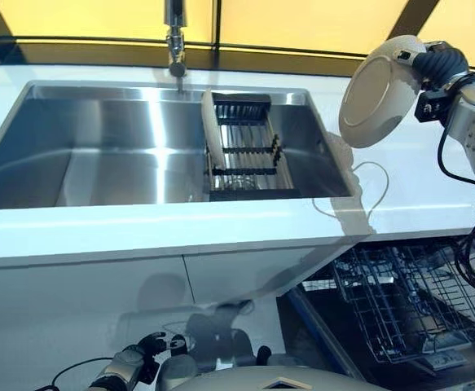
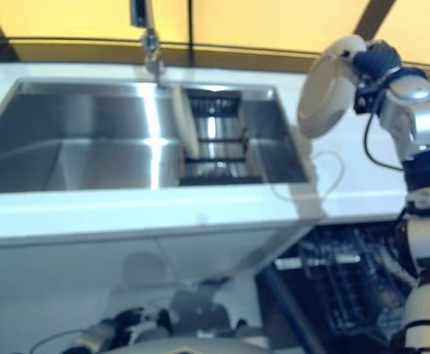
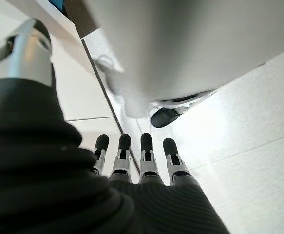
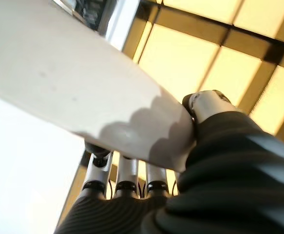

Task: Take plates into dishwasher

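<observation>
White table (image 1: 98, 232) runs across the middle of the frame, with a stainless sink (image 1: 98, 155) sunk into it and a faucet (image 1: 175, 37) at top centre against a yellow-panelled background. Inside the sink, at its right end, sits a black dish rack (image 1: 249, 151) with one pale plate standing on edge (image 1: 213, 130) along its left side.

At the upper right, the right hand (image 1: 433, 61) holds a white plate (image 1: 376, 94) up in the air, tilted, well above the table — the fingers (image 4: 127, 178) curl behind the plate with the thumb (image 4: 207, 105) pressed over its rim, pinching it.

Below, at the lower right, the open dishwasher's wire rack (image 1: 400, 301) shows under the table edge.

At the bottom left, the left hand (image 1: 135, 358) hangs low beside the white cabinet front; its fingers (image 3: 146, 158) are straight, side by side, holding nothing.
</observation>
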Available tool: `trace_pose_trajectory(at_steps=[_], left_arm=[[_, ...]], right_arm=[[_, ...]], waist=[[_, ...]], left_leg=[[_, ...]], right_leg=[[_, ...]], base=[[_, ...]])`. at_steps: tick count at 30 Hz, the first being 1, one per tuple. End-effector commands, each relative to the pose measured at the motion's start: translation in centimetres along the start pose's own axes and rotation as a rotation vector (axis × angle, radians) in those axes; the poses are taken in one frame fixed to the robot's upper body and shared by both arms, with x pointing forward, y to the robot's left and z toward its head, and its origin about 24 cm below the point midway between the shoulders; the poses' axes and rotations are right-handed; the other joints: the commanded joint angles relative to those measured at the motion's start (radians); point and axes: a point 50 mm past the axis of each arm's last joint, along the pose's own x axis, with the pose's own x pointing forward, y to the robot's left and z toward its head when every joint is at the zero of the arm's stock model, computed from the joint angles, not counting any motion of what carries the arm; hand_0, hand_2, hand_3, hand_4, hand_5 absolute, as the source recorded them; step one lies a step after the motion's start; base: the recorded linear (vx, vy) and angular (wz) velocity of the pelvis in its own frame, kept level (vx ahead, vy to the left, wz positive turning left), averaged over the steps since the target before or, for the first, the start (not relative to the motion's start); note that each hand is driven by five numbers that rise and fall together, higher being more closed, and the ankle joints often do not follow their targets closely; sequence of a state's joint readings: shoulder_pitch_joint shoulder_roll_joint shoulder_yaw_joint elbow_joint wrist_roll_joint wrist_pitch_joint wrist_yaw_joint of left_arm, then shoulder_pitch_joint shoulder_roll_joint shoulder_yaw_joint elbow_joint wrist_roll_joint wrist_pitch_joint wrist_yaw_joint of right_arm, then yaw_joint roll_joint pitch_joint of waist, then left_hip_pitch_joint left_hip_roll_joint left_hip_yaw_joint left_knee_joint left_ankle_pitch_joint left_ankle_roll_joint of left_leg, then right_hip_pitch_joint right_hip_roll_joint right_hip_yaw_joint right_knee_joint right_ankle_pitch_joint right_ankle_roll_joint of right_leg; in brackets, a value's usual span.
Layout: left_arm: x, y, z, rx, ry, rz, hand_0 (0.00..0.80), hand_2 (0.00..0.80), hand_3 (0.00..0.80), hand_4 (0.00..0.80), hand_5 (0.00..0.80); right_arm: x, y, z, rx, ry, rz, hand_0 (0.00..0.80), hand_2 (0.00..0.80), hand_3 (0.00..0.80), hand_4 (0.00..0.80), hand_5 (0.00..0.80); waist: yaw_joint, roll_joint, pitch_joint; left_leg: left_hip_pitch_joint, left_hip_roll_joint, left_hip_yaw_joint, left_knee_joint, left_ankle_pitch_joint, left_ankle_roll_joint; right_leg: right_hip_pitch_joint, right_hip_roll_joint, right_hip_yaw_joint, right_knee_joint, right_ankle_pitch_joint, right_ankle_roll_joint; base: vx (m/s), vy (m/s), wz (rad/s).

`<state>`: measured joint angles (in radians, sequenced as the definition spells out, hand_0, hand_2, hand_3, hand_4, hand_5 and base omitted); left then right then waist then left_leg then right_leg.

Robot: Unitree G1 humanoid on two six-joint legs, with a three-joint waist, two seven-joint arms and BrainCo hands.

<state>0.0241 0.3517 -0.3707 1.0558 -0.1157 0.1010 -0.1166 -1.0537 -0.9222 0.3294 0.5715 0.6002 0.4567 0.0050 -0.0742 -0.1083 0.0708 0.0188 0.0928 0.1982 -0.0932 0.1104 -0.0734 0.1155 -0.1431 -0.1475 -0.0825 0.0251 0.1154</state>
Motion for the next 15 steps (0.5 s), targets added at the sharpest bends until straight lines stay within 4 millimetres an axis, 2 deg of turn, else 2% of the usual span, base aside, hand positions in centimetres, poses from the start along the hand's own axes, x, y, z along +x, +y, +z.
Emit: trace_pose_trajectory(at_steps=[1,8,15], left_arm=[[0.2,-0.2,0.1,0.077,0.023,-0.012,0.0,0.0,0.0,0.0,0.0],[0.2,0.3,0.0,0.056,0.021,0.006,0.0,0.0,0.0,0.0,0.0],[0.1,1.1,-0.1,0.045,0.028,0.03,0.0,0.0,0.0,0.0,0.0]], right_arm=[[-1.4,-2.9,3.8,-0.145,-0.14,-0.068,0.8,0.8,0.8,0.8,0.8],[-2.5,-4.5,3.6,-0.254,-0.105,-0.052,0.8,0.8,0.8,0.8,0.8],[-3.9,-6.4,0.9,-0.297,-0.032,-0.052,0.8,0.8,0.8,0.8,0.8]], waist=[[0.012,0.021,-0.051],[-0.037,0.009,-0.065],[-0.099,0.01,-0.07]], left_leg=[[0.078,-0.005,0.044,0.013,-0.137,0.011],[0.088,0.001,0.082,0.016,-0.149,0.02],[0.099,0.012,0.147,0.027,-0.157,0.029]], right_leg=[[-0.09,-0.016,0.028,0.047,0.047,0.081],[-0.119,-0.006,0.064,0.065,0.055,0.089],[-0.154,0.001,0.092,0.088,0.064,0.102]], base=[[-0.041,-0.002,-0.14],[-0.035,-0.001,-0.18],[-0.027,-0.022,-0.3]])
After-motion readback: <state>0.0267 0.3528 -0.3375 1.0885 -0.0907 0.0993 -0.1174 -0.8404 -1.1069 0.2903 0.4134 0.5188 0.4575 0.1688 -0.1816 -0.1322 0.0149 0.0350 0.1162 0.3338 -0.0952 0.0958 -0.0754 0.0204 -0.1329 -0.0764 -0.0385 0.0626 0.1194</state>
